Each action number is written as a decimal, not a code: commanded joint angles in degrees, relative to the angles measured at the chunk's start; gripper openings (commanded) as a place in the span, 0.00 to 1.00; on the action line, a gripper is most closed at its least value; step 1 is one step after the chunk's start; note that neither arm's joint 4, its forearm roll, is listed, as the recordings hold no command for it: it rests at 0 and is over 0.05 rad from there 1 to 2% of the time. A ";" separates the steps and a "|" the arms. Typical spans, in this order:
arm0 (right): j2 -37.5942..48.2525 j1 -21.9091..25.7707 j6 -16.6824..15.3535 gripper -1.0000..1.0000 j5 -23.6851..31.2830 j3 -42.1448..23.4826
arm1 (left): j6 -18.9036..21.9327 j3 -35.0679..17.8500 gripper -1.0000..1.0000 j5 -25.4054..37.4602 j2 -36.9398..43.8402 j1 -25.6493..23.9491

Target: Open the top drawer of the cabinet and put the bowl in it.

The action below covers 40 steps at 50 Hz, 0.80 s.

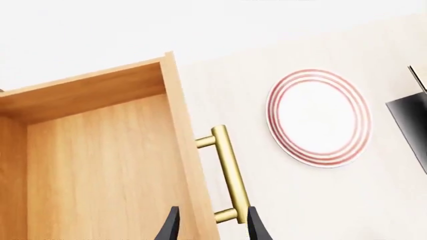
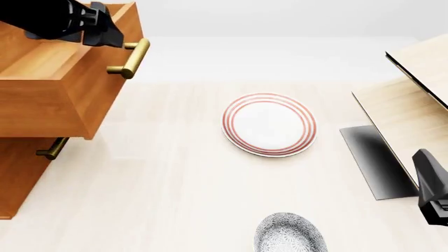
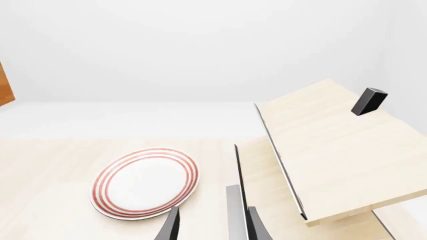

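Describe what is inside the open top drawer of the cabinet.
The top drawer shows only bare wooden floor and walls; nothing lies in the visible part. The near end is cut off by the picture edge. The bowl sits on the table.

One cabinet (image 2: 28, 173), one pulled-out top drawer (image 2: 63, 79), two visible brass handles (image 2: 129, 59), one plate (image 2: 269, 125), one bowl (image 2: 290, 234).

Cabinet (image 2: 21, 173) at the table's (image 2: 175, 189) far left; the top drawer (image 2: 56, 89) is pulled out, overhanging the lower drawer's handle (image 2: 52, 148). Left gripper (image 2: 98, 29) sits above the drawer's front edge, just behind its handle (image 2: 131, 58). Plate (image 2: 269, 124) lies mid-table, well right of the cabinet. Bowl (image 2: 290, 233) is in front of the plate, at the near edge. Shelf structure (image 2: 406, 100) stands on the right, with the right gripper (image 2: 430, 186) before it.
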 commanded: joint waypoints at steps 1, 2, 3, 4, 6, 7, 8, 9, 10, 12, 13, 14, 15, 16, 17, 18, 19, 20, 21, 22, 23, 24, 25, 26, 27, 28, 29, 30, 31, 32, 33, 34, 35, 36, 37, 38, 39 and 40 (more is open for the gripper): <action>-0.08 -0.02 -0.03 1.00 -0.11 0.12 | 1.22 -0.10 1.00 0.85 -1.49 -0.42; -0.06 -0.03 -0.03 1.00 -0.12 0.12 | 1.05 -0.28 1.00 1.01 -1.54 -0.77; -0.05 -0.03 -0.02 1.00 -0.13 0.13 | 1.34 -0.30 1.00 1.14 -1.69 -0.70; -0.07 -0.04 -0.03 1.00 -0.12 0.12 | 1.55 -0.36 1.00 1.27 -1.80 -0.76; -0.06 -0.03 -0.03 1.00 -0.12 0.13 | 1.95 -0.50 1.00 1.58 -2.12 -0.89; -0.07 -0.02 -0.02 1.00 -0.12 0.13 | 2.48 -0.80 1.00 1.83 -2.19 -1.32; -0.07 -0.03 -0.03 1.00 -0.12 0.13 | 2.48 -0.80 1.00 1.83 -2.19 -1.32; -0.08 -0.04 -0.03 1.00 -0.11 0.12 | 5.39 -0.12 1.00 2.40 -2.71 -0.71; -0.08 -0.03 -0.03 1.00 -0.11 0.12 | 5.70 -0.29 1.00 2.53 -3.17 -0.75; -0.07 -0.04 -0.02 1.00 -0.12 0.13 | 5.11 -0.93 1.00 2.91 -3.32 -1.39; -0.07 -0.04 -0.02 1.00 -0.12 0.13 | 6.82 -0.79 1.00 3.13 -3.57 -1.30; -0.05 -0.02 -0.03 1.00 -0.13 0.13 | 7.59 -0.54 1.00 3.35 -3.96 -0.90; -0.07 -0.03 -0.04 1.00 -0.12 0.12 | 7.08 -1.20 1.00 3.48 -3.88 -1.77; -0.05 -0.03 -0.03 1.00 -0.13 0.13 | 7.42 -1.32 1.00 3.64 -3.82 -2.24; -0.07 -0.03 -0.03 1.00 -0.12 0.13 | 9.23 -1.31 1.00 3.75 -4.53 -2.14; -0.06 -0.03 -0.03 1.00 -0.12 0.13 | 8.94 -1.67 1.00 4.04 -4.58 -2.53; -0.08 -0.03 -0.03 1.00 -0.11 0.12 | 8.86 -2.36 1.00 4.11 -4.17 -3.76; -0.08 -0.03 -0.02 1.00 -0.11 0.13 | 9.46 -2.63 1.00 4.46 -4.19 -4.24; -0.10 -0.05 -0.01 1.00 -0.10 0.13 | 10.31 -2.85 1.00 4.60 -4.54 -4.26; -0.06 -0.02 -0.03 1.00 -0.12 0.12 | 10.53 -3.20 1.00 4.81 -4.30 -4.89; -0.07 -0.03 -0.03 1.00 -0.12 0.13 | 10.98 -3.58 1.00 5.02 -4.18 -5.50; -0.09 -0.04 -0.02 1.00 -0.11 0.12 | 11.12 -3.96 1.00 5.20 -4.44 -5.59; -0.10 -0.04 -0.02 1.00 -0.10 0.12 | 10.66 -4.81 1.00 5.32 -4.47 -6.24; -0.09 -0.03 -0.03 1.00 -0.10 0.12 | 11.06 -5.36 1.00 5.63 -4.51 -6.50; -0.09 -0.03 -0.03 1.00 -0.11 0.12 | 11.68 -5.28 1.00 5.78 -4.44 -6.61; -0.08 -0.02 -0.04 1.00 -0.11 0.12 | 12.20 -5.86 1.00 5.60 -4.05 -7.82; -0.08 -0.02 -0.04 1.00 -0.11 0.12 | 12.20 -5.87 1.00 5.61 -4.04 -7.82; -0.07 -0.03 -0.03 1.00 -0.12 0.12 | 12.52 -6.42 1.00 5.71 -3.60 -9.17; -0.05 -0.02 -0.02 1.00 -0.13 0.13 | 12.80 -6.77 1.00 5.71 -3.82 -9.39; -0.07 -0.03 -0.03 1.00 -0.12 0.13 | 12.83 -6.89 1.00 5.95 -3.93 -9.43; -0.07 -0.03 -0.02 1.00 -0.11 0.13 | 13.29 -7.06 1.00 5.88 -3.85 -9.98; -0.07 -0.03 -0.02 1.00 -0.11 0.13 | 13.29 -7.06 1.00 5.88 -3.85 -9.98; -0.08 -0.04 -0.03 1.00 -0.11 0.12 | 13.41 -7.48 1.00 5.53 -3.28 -11.60; -0.09 -0.02 -0.01 1.00 -0.11 0.13 | 12.95 -7.98 1.00 5.37 -2.51 -13.09; -0.08 -0.03 -0.03 1.00 -0.11 0.12 | 12.34 -8.60 1.00 5.27 -2.34 -13.87; -0.10 -0.03 -0.01 1.00 -0.10 0.13 | 12.83 -8.91 1.00 5.15 -2.05 -14.91; -0.08 -0.03 -0.02 1.00 -0.11 0.12 | 13.28 -8.63 1.00 5.27 -2.68 -14.39; -0.05 -0.04 -0.03 1.00 -0.13 0.13 | 12.67 -9.04 1.00 5.44 -2.73 -14.57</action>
